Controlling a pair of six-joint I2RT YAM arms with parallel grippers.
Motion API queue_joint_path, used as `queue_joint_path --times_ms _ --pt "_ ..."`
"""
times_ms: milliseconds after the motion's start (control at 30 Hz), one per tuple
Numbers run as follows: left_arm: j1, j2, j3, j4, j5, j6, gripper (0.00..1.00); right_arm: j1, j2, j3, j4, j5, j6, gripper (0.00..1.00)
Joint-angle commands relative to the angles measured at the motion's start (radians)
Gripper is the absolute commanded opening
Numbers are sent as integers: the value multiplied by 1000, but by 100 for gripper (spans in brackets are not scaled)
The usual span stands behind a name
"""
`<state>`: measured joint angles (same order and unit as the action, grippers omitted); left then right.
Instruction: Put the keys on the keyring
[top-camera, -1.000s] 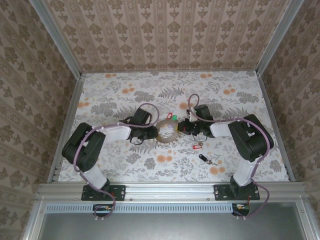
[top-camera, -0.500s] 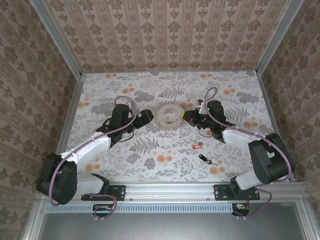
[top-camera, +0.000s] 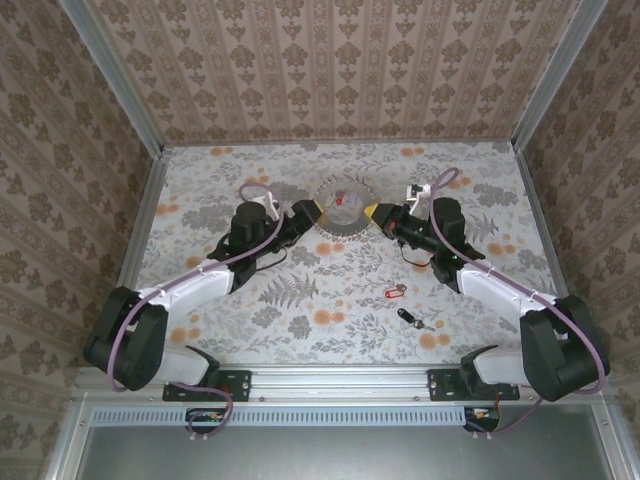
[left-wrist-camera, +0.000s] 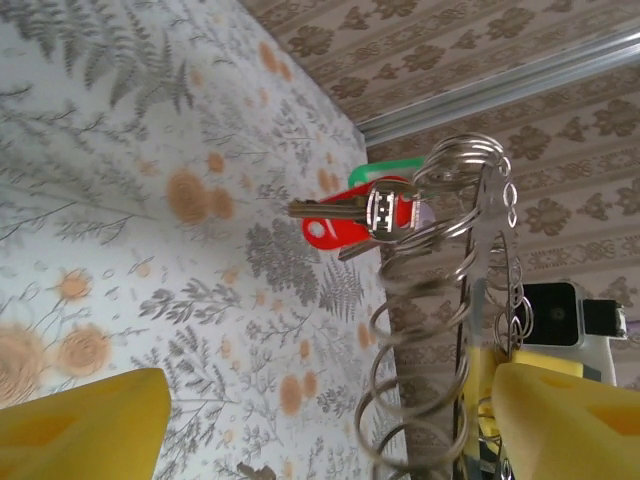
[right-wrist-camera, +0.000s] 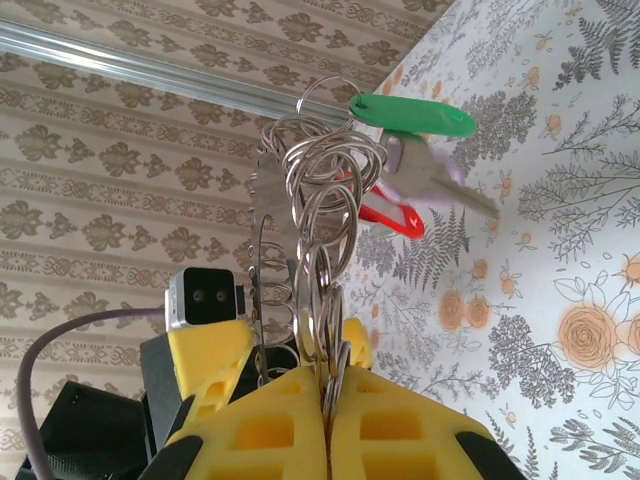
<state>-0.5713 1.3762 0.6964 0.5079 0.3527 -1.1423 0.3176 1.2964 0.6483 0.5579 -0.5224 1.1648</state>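
Note:
The keyring hangs in the air at the far middle of the table, a round rim of many small wire loops. My right gripper is shut on a bunch of those loops. A green-tagged key and a red-tagged key hang from the far end of the ring. My left gripper stands open on the ring's other side, its yellow fingers wide apart, and the ring passes close to the right finger. A red-tagged key and a black key lie on the table.
The floral table is walled by patterned panels with metal rails at back and sides. Both arms stretch out from the near edge towards the far middle. The loose keys lie near the right arm's forearm.
Both arms have carried the keyring from the table's middle towards the back wall. The left gripper has let go of the ring and now stands open beside it.

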Motion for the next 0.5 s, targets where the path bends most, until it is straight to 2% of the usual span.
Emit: queue_joint_path --times_ms 0,467 --pt "-16 26 42 139 31 -48 79 -2 -42 17 57 13 38 8" --pt "-29 33 81 228 37 -77 23 -3 -69 19 53 -3 60 11"
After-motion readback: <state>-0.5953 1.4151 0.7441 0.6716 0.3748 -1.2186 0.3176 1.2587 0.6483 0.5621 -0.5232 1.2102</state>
